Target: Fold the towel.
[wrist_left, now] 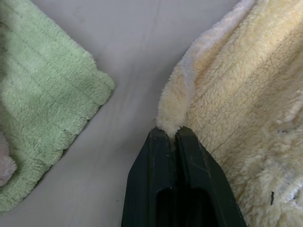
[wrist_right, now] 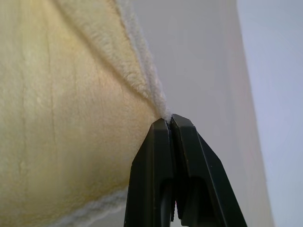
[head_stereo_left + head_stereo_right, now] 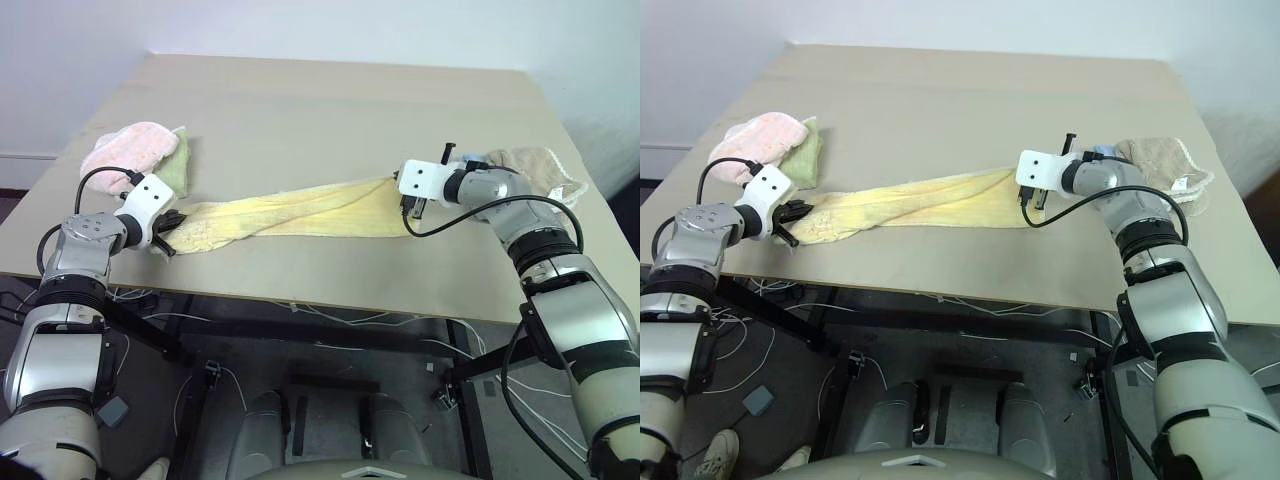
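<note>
step: towel stretched along bench, one end pinched in each closed hand, left hand, right hand | next: likely lay towel down and let go of right end

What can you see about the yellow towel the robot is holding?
The towel is pale yellow, fluffy terry with a whitish edge. It lies bunched into a long, wrinkled strip across the table. The left gripper is shut on one end, the right gripper on the other, each pinching the edging. A green cloth lies near the left end, not touching.
</note>
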`<state>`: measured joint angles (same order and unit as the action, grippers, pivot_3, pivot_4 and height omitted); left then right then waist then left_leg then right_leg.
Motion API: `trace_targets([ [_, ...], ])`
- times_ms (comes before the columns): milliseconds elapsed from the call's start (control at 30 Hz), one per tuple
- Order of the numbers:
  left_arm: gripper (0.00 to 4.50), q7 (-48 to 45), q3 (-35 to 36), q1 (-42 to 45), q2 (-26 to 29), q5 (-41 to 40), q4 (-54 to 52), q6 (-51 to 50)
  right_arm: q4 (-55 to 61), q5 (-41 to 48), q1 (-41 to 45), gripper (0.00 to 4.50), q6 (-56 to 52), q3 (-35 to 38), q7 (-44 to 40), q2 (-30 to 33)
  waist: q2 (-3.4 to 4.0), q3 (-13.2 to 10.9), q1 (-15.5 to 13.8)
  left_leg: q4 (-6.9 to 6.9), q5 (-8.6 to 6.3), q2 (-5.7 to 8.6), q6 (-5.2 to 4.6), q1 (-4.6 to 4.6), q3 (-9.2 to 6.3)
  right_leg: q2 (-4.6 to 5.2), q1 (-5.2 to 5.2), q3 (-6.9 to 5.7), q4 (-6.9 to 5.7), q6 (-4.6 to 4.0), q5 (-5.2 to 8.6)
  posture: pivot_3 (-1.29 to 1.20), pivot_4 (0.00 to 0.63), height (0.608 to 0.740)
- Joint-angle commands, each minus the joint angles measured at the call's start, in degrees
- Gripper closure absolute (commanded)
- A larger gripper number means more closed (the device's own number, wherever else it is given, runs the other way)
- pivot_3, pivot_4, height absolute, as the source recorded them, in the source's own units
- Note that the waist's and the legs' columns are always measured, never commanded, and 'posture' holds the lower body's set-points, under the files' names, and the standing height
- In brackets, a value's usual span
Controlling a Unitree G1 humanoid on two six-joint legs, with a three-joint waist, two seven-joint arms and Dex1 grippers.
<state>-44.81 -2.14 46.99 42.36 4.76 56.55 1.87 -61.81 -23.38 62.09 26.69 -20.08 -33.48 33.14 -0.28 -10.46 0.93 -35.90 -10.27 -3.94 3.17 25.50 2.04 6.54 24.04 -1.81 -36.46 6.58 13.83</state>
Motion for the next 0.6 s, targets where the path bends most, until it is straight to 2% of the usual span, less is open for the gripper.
trace_targets([
  [33, 3.18, 1.0, 1.2, 0.4, 1.0, -0.3, 0.4, 0.3, -1.3, -0.5, 2.1, 3.52, 1.4, 0.4, 1.4, 0.2, 0.0, 0.0, 0.0, 0.0, 0.0, 0.0, 0.0, 0.0, 0.0, 0.0, 0.0, 0.0, 0.0, 0.0, 0.0, 0.0, 0.15, 0.728],
  [333, 0.15, 2.2, 3.8, 0.0, 0.7, -2.4, -2.2, 1.3, 2.7, 0.1, 1.0, 0.58, 3.3, 2.6, 3.8, 3.1, 0.01, 0.0, -0.1, -0.01, 0.0, 0.0, 0.0, -0.01, 0.0, 0.0, 0.0, 0.01, -0.03, 0.0, 0.0, 0.0, 0.15, 0.728],
  [367, 0.0, 2.8, 5.0, 0.1, 0.6, -3.5, -3.4, 1.3, 5.1, 1.8, 0.0, 0.18, 2.4, 4.3, 3.8, 3.8, 0.01, 0.0, -0.1, -0.01, 0.0, 0.0, 0.0, 0.0, 0.0, 0.0, 0.0, 0.01, -0.03, 0.0, 0.0, 0.0, 0.15, 0.728],
  [400, 0.0, 3.4, 6.2, 0.1, 0.4, -4.6, -4.6, 1.0, 7.8, 4.5, -1.3, 0.02, 0.5, 6.5, 2.9, 4.1, -0.01, 0.0, -0.2, -0.01, 0.0, 0.0, 0.0, 0.0, 0.0, 0.0, 0.0, 0.01, -0.02, 0.0, 0.0, 0.0, 0.15, 0.728],
  [500, 0.0, 3.0, 8.8, -1.2, -0.1, -7.8, -9.8, -0.8, 20.9, 14.7, -8.1, 0.02, -10.9, 14.0, -2.3, 4.1, -0.08, 0.0, -0.3, 0.0, 0.0, 0.0, 0.0, 0.01, -0.01, 0.0, -0.03, 0.0, 0.02, 0.0, 0.0, 0.0, 0.15, 0.728],
  [600, 0.0, 0.6, 9.7, -4.7, -0.5, -10.5, -17.9, -2.2, 39.5, 23.8, -18.6, 0.02, -28.3, 20.0, -5.9, 4.1, -0.08, 0.0, -0.3, -0.03, -0.02, 0.0, -0.03, -0.02, -0.02, 0.0, -0.13, 0.0, 0.04, 0.0, 0.0, 0.0, 0.15, 0.728],
])
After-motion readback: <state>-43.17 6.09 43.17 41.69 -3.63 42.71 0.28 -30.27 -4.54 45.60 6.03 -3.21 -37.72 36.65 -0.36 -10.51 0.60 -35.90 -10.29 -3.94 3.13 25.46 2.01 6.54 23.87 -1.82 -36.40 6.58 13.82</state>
